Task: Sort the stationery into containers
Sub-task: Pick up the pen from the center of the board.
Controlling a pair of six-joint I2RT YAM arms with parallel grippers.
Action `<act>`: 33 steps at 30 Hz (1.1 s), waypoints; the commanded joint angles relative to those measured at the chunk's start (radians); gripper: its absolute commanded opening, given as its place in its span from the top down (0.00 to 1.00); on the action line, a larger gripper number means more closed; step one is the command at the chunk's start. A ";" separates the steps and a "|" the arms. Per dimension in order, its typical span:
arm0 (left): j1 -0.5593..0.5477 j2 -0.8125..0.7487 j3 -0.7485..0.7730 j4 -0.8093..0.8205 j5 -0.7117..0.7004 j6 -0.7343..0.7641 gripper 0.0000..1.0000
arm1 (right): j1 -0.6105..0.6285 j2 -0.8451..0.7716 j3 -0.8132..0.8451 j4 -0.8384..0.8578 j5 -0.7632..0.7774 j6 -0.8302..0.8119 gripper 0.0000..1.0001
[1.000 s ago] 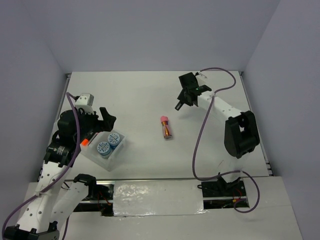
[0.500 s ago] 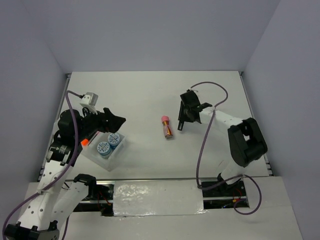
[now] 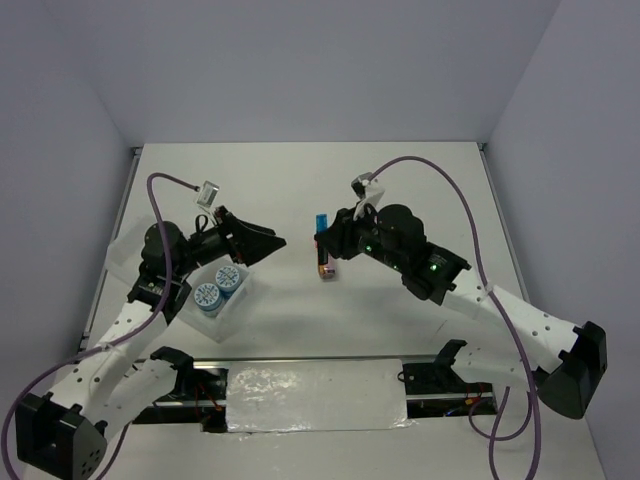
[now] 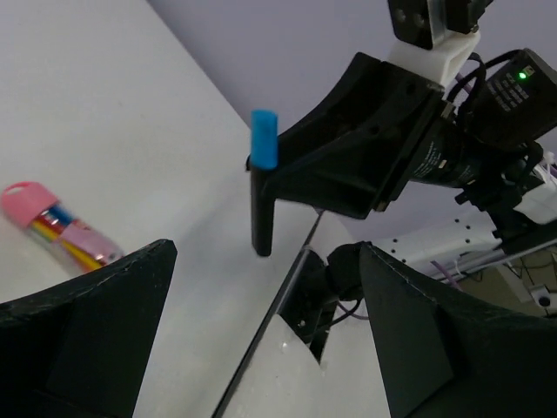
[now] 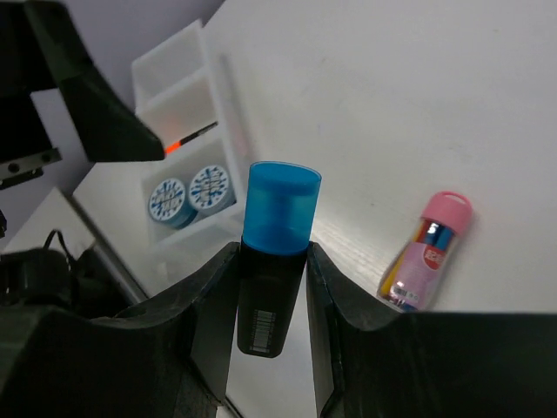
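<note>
The left arm (image 3: 118, 330) is pointing rightward from its base, and the left hand (image 3: 270, 248) is standing wide open. The right arm (image 3: 510, 315) is pointing leftward, and the right hand (image 3: 328, 245) is pinching an upright blue-capped marker (image 3: 320, 222) between its fingers.

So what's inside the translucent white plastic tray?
Two blue patterned rolls share one compartment; an orange-capped marker lies in the next. The left arm covers the rest from above.

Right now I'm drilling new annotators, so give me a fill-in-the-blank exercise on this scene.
1. The right gripper is shut on a black-bodied marker with a ___ cap.
2. The translucent white plastic tray holds ___ blue round patterned rolls.
3. The left gripper stands ___.
Missing words: blue; two; open.
</note>
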 commanded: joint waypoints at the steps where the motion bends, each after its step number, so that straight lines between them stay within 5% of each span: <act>1: -0.086 0.005 0.048 0.189 -0.002 -0.057 0.01 | 0.054 0.008 0.035 0.017 -0.053 -0.109 0.99; 6: -0.191 0.028 0.114 0.056 -0.107 0.044 0.01 | 0.157 0.007 0.069 -0.017 -0.016 -0.166 0.99; 21: -0.216 0.043 0.146 -0.099 -0.216 0.131 0.20 | 0.289 0.061 0.153 -0.035 0.088 -0.202 0.99; 33: -0.217 0.065 0.146 -0.064 -0.161 0.124 1.00 | 0.314 0.142 0.219 -0.009 0.066 -0.209 0.97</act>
